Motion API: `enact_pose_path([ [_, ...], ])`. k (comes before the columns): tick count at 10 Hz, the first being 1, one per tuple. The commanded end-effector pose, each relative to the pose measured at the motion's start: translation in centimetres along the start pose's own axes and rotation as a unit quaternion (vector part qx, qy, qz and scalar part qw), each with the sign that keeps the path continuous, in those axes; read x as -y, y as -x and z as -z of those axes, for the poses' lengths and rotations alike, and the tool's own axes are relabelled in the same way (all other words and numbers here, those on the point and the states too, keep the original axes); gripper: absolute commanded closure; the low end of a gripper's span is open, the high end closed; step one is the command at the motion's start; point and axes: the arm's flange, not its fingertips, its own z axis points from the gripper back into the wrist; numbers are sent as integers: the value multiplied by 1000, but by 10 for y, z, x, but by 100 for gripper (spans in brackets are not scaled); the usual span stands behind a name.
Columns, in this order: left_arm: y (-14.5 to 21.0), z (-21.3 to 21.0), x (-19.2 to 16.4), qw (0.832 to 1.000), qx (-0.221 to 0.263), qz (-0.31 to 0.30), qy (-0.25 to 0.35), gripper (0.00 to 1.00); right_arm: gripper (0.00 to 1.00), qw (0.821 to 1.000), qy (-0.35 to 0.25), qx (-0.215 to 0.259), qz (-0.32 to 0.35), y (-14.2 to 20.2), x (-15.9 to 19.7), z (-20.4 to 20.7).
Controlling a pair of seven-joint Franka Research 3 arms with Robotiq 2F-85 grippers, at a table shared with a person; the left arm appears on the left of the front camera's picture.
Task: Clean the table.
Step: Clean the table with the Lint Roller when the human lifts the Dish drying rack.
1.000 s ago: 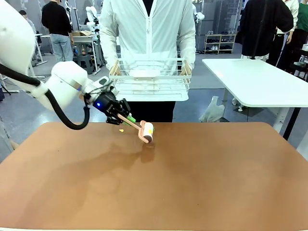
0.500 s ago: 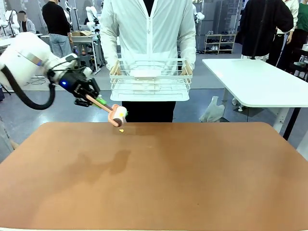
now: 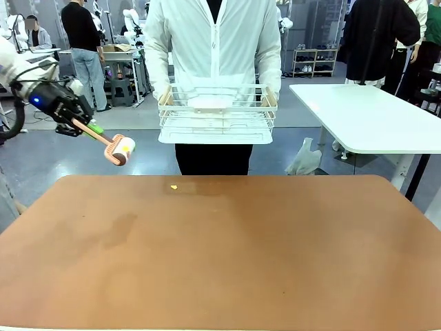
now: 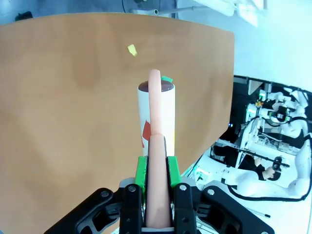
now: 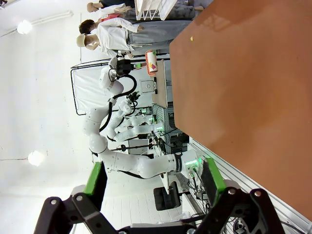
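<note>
Risk: small yellow scrap (image 3: 173, 186) lying close to the far edge; likely nudged off the top rather than lifted if the roll lands skewed.
Cause: pink-handled lint roller with a white sticky roll (image 3: 118, 149) gripped far back on its thin handle; long lever, could twist under pressure.
Table: large reddish-brown table (image 3: 227, 262), smooth matte top, rounded corners, pale edge; spread between robot and person; bare apart from the scrap, with a faint darker patch left of centre, perhaps shadow.
Left gripper (image 3: 86, 126): pressed together on the roller's handle, raised clear of the top near the far left corner.
Right gripper (image 5: 153, 183): fingers spread, nothing between.
Person: at the far side, holding a white wire basket (image 3: 216, 117).
</note>
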Motion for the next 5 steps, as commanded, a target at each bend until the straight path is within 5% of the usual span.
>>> enact_pose_path([
  [1, -28, -2, -16, 1000, -17, 11, -9, 79, 0, 1000, 4, 0, 1, 0, -3, 0],
  [5, -72, 16, -28, 997, -10, 42, -67, 79, 0, 1000, 4, 0, 1, 0, -3, 0],
])
